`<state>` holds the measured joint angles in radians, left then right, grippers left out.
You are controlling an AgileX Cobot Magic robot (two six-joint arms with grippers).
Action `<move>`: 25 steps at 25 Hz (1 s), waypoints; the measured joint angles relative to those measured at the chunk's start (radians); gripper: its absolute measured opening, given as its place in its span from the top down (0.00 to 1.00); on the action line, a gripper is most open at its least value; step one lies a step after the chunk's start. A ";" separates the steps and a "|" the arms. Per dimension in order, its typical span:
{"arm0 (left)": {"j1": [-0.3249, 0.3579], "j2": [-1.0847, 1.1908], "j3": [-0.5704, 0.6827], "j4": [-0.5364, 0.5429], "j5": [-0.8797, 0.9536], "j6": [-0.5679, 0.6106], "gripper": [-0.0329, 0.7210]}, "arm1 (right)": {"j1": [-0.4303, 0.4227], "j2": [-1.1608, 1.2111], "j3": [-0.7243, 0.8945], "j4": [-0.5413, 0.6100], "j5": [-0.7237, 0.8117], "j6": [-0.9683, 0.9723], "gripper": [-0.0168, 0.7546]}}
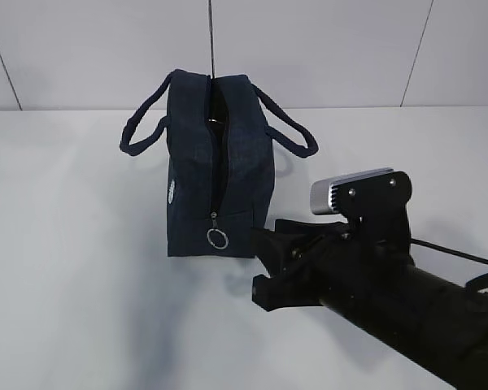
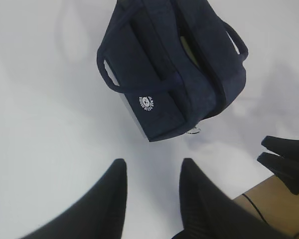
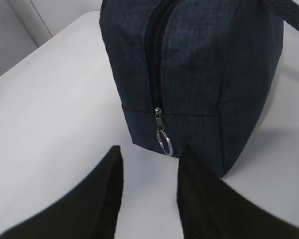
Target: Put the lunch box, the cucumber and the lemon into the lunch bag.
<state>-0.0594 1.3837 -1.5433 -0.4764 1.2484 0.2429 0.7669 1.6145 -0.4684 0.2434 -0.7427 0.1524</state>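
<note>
The navy lunch bag (image 1: 215,175) stands upright on the white table with its top zipper open and both handles hanging to the sides. Its silver ring pull (image 1: 218,238) hangs low on the near end. My right gripper (image 1: 259,264) is open and empty, just right of that end; in the right wrist view the ring pull (image 3: 164,142) lies just ahead of the gripper (image 3: 150,154). My left gripper (image 2: 153,167) is open and empty above the table, short of the bag (image 2: 164,94) and its white logo (image 2: 147,103). A pale patch (image 2: 188,49) shows inside the opening. The cucumber and lemon are out of view.
The white table (image 1: 73,244) runs back to a pale panelled wall (image 1: 325,49). In the left wrist view the right gripper's black fingers (image 2: 284,162) show at the right edge, with a brown surface (image 2: 269,199) and a thin cable below them.
</note>
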 joint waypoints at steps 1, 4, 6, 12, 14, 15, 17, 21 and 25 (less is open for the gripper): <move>0.000 0.000 0.000 0.000 0.000 0.000 0.64 | -0.002 0.025 0.000 0.000 -0.027 -0.002 0.62; 0.000 0.000 0.000 0.000 0.001 0.000 0.64 | -0.002 0.092 0.000 -0.009 -0.090 -0.005 0.62; 0.000 0.000 0.000 0.000 0.001 0.000 0.64 | -0.002 0.134 0.000 -0.011 -0.140 -0.005 0.62; 0.000 0.000 0.000 0.000 0.001 0.000 0.64 | -0.002 0.241 0.000 -0.012 -0.327 -0.006 0.62; 0.000 0.000 0.000 0.000 0.001 0.000 0.64 | -0.002 0.276 0.000 -0.020 -0.371 -0.006 0.62; 0.000 0.000 0.000 0.000 0.001 0.000 0.64 | -0.002 0.293 0.000 -0.027 -0.382 -0.006 0.62; 0.000 0.000 0.000 0.000 0.001 0.000 0.64 | -0.002 0.320 0.000 -0.043 -0.387 -0.006 0.62; 0.000 0.000 0.000 0.000 0.001 0.000 0.64 | -0.002 0.342 -0.018 -0.058 -0.390 -0.006 0.62; 0.000 0.000 0.000 0.000 0.001 0.000 0.64 | -0.002 0.345 -0.052 -0.060 -0.393 -0.007 0.62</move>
<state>-0.0594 1.3837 -1.5433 -0.4764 1.2491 0.2429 0.7653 1.9597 -0.5201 0.1833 -1.1357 0.1454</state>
